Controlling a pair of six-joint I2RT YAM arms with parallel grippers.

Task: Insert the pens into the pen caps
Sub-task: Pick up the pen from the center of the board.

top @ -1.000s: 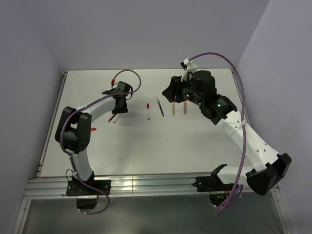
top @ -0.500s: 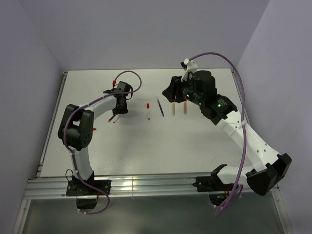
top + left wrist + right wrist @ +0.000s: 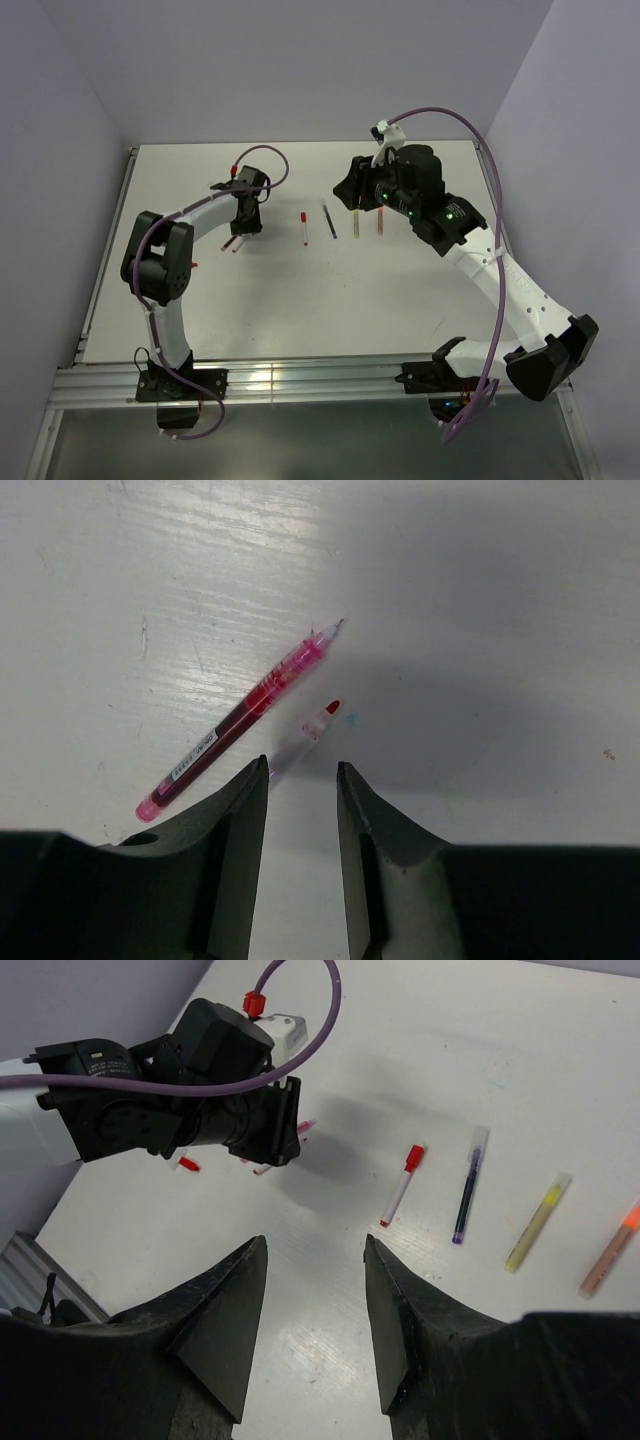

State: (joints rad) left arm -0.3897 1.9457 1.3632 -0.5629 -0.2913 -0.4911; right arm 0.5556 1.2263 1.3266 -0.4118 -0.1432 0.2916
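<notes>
My left gripper (image 3: 302,770) is open and low over the table; it also shows in the top view (image 3: 245,222). A dark red pen (image 3: 240,720) lies slanted just ahead of its left finger. A pale clear tube with a red tip (image 3: 312,728) lies beside that pen, its near end between the fingertips, untouched. A red-capped white pen (image 3: 402,1185), a dark purple pen (image 3: 468,1182), an olive-yellow pen (image 3: 537,1222) and an orange pen (image 3: 610,1250) lie in a row. A small red cap (image 3: 187,1164) lies apart at the left. My right gripper (image 3: 315,1245) is open, empty, raised above the row.
The left arm's purple cable (image 3: 300,1030) with its red plug (image 3: 254,1003) loops over the far left of the table. The table's left edge rail (image 3: 105,260) runs well left of the red cap (image 3: 191,265). The right arm's cable (image 3: 470,130) arcs above the back right.
The left arm's elbow has swung slightly right and its gripper has lowered a little over the two items. The right arm and the row of pens have not moved.
</notes>
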